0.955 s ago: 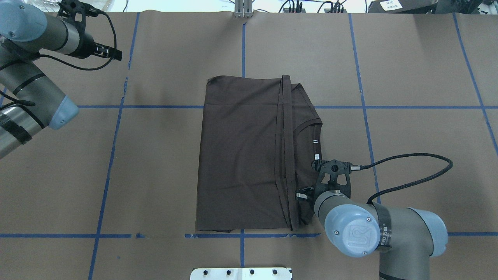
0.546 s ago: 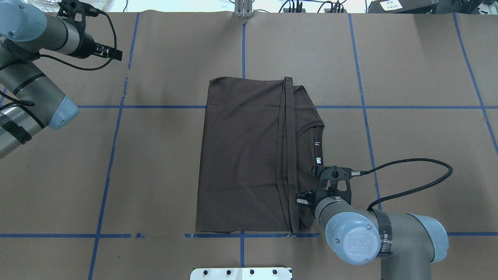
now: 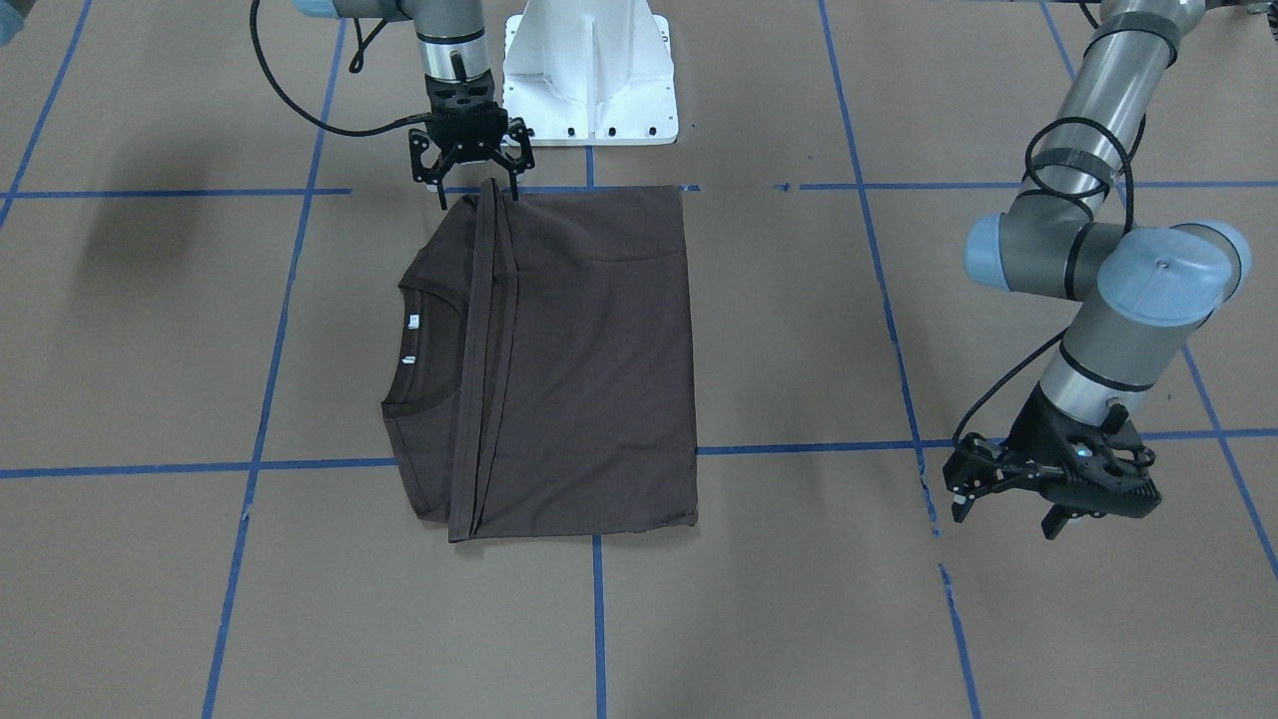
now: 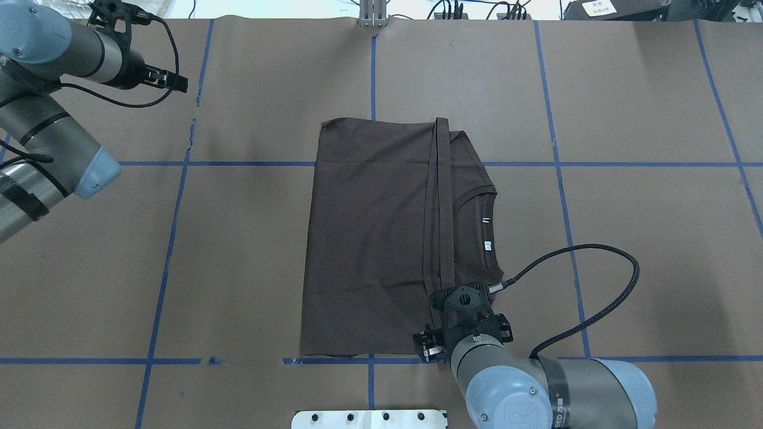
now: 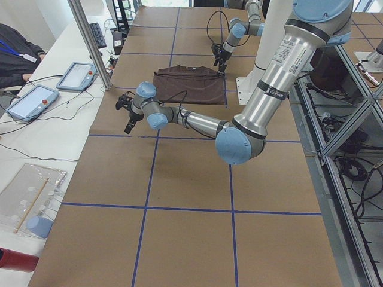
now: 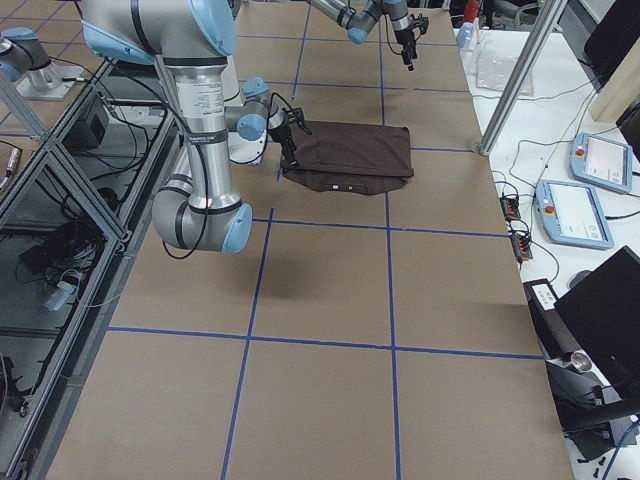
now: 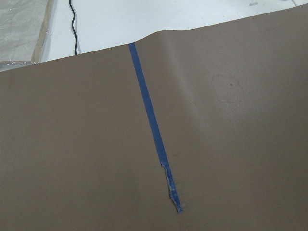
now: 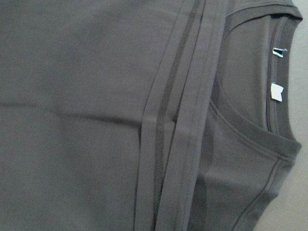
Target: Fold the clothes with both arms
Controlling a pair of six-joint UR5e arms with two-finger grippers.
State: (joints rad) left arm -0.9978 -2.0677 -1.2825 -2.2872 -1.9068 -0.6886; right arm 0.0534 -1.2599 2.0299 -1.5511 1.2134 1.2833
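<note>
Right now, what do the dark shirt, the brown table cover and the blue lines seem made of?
The T-shirt looks like soft, matte knit cloth, perhaps cotton: it lies limp, with stitched hems and a ribbed collar. The table cover looks like matte brown paper: its far edge buckles. The blue lines look like stuck-on tape: one end is torn and ragged.

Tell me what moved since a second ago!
The right arm's black two-finger gripper slid from beside the collar toward the robot. It now stands open astride the folded hem band at the near edge of the dark grey-brown T-shirt. It was closed before, and has gripped nothing new. The shirt lies almost as before, and the left arm's black gripper stayed off to the side, open.
</note>
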